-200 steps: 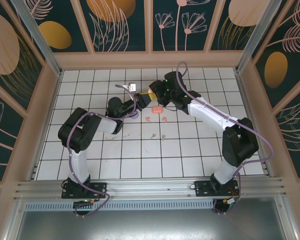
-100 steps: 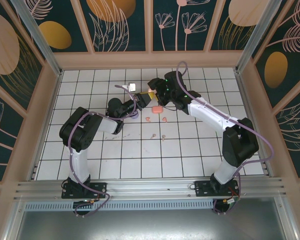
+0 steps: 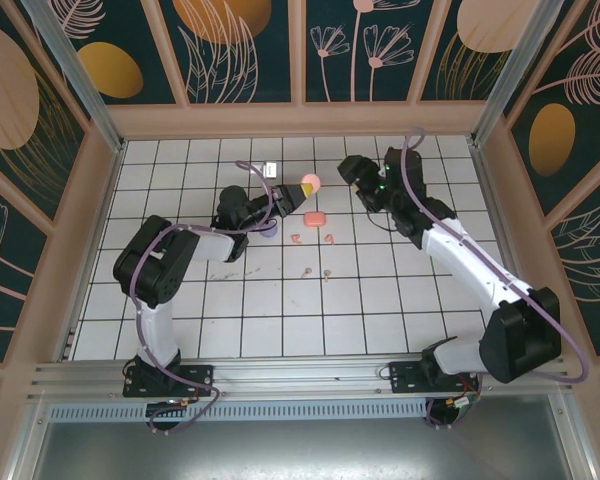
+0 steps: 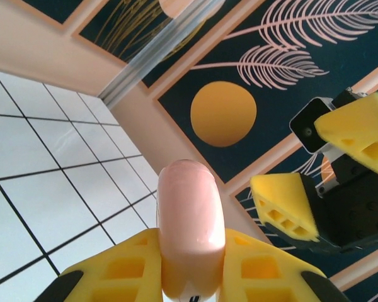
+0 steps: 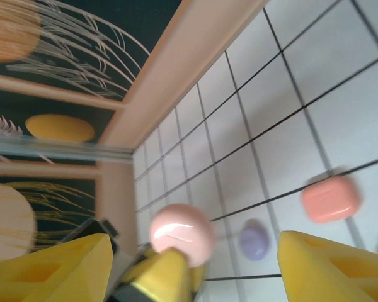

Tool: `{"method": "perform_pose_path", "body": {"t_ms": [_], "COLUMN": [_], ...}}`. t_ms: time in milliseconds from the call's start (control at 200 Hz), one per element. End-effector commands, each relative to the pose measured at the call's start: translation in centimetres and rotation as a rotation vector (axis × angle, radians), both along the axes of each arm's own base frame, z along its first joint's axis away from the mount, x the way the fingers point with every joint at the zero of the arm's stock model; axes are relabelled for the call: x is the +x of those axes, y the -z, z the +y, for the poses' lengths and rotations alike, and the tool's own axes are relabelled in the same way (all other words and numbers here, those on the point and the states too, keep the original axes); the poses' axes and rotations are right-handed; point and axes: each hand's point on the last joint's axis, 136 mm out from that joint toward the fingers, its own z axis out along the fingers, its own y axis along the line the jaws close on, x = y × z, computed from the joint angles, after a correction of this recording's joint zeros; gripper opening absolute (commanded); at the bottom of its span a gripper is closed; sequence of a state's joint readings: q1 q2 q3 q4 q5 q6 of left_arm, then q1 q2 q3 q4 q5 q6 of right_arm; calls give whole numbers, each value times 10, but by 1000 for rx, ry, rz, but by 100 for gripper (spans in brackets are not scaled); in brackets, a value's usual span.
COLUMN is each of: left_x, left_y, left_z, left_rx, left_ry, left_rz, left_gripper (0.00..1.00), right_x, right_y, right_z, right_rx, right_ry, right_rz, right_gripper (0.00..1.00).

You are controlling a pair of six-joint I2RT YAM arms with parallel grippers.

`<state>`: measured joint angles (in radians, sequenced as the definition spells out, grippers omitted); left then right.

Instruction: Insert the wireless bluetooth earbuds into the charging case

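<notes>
Left fingers [image 4: 123, 267] clamped on round pink case [image 4: 190, 226]; right fingers [image 5: 327, 264] apart, empty.

White-tiled surface [image 3: 380, 300] with dark grid lines, enclosed on three sides by wall panels [image 3: 250, 50] of dark teal, on which pale pink leaves and flowers and orange ovals [image 3: 110, 68] are printed. The panels are framed by peach-coloured strips [image 3: 298, 120]. Aluminium posts [image 3: 75, 75] are set at the far corners; an aluminium rail [image 3: 300, 378] is fitted along the near edge.
</notes>
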<state>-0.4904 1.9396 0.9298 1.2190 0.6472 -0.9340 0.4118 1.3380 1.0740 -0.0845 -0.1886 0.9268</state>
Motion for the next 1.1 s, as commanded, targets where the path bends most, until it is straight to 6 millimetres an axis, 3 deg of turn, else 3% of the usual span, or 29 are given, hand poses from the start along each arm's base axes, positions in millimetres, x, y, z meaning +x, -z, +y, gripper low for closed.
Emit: {"method": "perform_pose_path", "body": {"t_ms": [0,205,350,761,1096], "left_x": [-10,-24,-35,-44,-51], "left_y": [-10,-18,-27,-40,-54], "left_z": [-7,-15,-17,-18,-18], "left_rx": [74,138,136,130,115], "left_ry": [68,176,243,292,321], "left_rz": [-29,-46,-58,-84,-114], "left_gripper": [0,0,0,0,0], "right_x": [-9,-30,-34,-35,-21], "right_y": [-17,-17,-6,10,29], "right_z": [6,23,32,47,44], "right_rx": [-186,-314,-320,-286,-320], "right_ry": [-200,-435,-515,-589,-553], "right_rz": [-225,-383,-386,-360,-313], "right_gripper": [70,70,69,66,63]}}
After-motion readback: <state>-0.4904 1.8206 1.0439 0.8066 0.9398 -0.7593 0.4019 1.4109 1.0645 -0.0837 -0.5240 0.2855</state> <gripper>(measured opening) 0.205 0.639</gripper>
